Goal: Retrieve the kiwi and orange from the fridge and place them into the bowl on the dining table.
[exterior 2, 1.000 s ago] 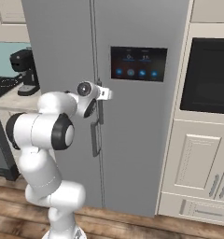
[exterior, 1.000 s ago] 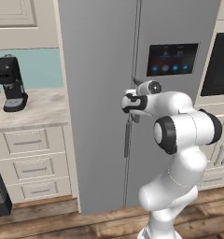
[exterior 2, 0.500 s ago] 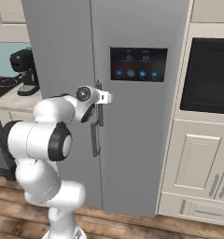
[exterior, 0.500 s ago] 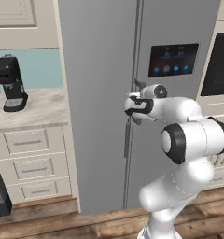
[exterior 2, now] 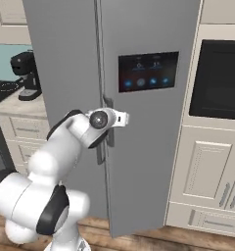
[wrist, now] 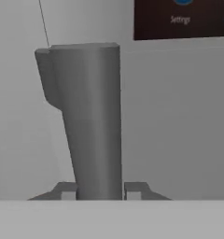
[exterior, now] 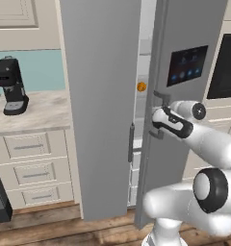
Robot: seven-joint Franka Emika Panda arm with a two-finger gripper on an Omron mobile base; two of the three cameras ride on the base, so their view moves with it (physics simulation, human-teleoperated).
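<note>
black coffee machine (exterior: 11, 85) on marble counter (exterior: 38, 111) (left); wall oven (exterior 2: 221, 81) right.

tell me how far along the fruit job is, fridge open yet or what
Early stage. Done: the claw is shut on the right door's handle, and that door stands ajar. In hand: swinging that door wider; the orange shows through the gap on an inner shelf. Left: finish opening, take out the orange and the kiwi, and carry both to the bowl on the dining table.
</note>
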